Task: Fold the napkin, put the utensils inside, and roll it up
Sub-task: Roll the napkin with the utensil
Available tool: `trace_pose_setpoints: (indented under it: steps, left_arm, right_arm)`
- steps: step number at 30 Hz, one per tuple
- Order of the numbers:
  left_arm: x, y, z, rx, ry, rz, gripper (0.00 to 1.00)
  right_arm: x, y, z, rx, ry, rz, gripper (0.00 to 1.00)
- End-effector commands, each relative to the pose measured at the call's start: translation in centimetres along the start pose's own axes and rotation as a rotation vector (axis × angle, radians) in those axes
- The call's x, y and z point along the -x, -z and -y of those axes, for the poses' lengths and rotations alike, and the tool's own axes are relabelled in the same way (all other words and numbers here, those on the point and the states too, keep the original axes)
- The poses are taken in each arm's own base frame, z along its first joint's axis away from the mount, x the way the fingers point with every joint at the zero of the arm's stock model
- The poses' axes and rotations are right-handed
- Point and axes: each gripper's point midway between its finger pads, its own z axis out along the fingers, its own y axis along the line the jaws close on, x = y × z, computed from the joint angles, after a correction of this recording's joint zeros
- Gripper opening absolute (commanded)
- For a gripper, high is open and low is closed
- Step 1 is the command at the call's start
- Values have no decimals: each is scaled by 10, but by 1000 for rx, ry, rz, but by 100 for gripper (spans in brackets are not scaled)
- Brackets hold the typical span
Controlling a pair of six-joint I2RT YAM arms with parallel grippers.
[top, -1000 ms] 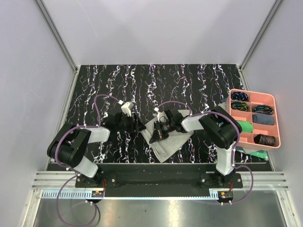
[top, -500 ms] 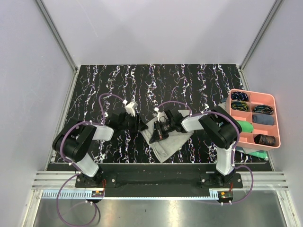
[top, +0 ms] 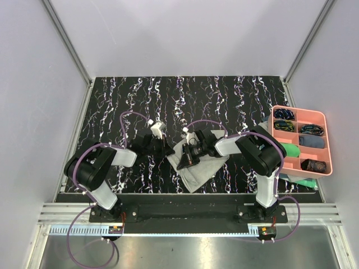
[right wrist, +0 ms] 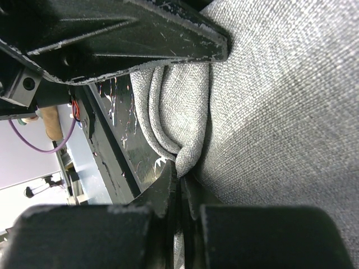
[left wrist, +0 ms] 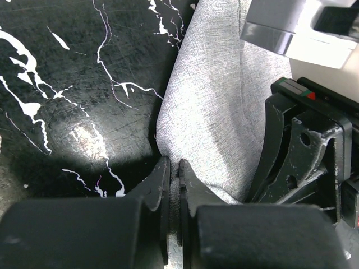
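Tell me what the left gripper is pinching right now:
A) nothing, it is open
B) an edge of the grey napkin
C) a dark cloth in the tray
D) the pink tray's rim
B: in the left wrist view the left gripper has its jaws pressed together on a fold at the edge of the napkin.

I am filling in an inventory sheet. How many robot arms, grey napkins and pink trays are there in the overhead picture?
robot arms: 2, the left arm and the right arm
grey napkin: 1
pink tray: 1
total: 4
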Motion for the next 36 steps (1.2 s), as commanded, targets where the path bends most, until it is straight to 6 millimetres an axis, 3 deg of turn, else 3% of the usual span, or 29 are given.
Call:
trace_pose_setpoints:
  steps: [1,3,4,11,14,15,16,18,19,21,23,29,36]
  left_arm:
    - [-26,5,-23,127,9,-110,0]
    - [-25,6,-24,140,5,-117,0]
    - [-26,7,-25,151,8,-134,0]
    - [-28,6,-30,193,21,-187,0]
    - [-29,5,-31,197,33,-199,0]
    - [-29,4,-30,194,37,-202,0]
    - [-29,4,-30,195,45,-207,0]
    - [-29,4,-29,192,57,-210,0]
    - [-30,3,-30,192,58,-210,0]
    - [-32,3,-29,189,67,-212,0]
    - [-31,4,-28,185,68,-208,0]
    - [-35,5,-28,182,74,-215,0]
    - [-36,7,-28,181,67,-214,0]
  right_arm:
    - [-3,4,17,-112,-19,14,5]
    - [-1,10,17,-146,-10,25,13]
    - [0,17,10,-158,-3,27,24]
    - [11,59,-22,-268,104,111,50]
    - [7,65,-39,-376,224,146,58]
    - [13,70,-33,-478,263,194,64]
    - [2,64,-45,-503,326,184,68]
    - [8,73,-35,-656,373,251,74]
    - [-4,66,-37,-688,412,228,74]
    - [-6,64,-30,-783,452,240,74]
    - [-13,56,-37,-825,508,246,72]
    - [-30,32,-36,-883,567,178,60]
    - [-47,26,-15,-941,541,115,52]
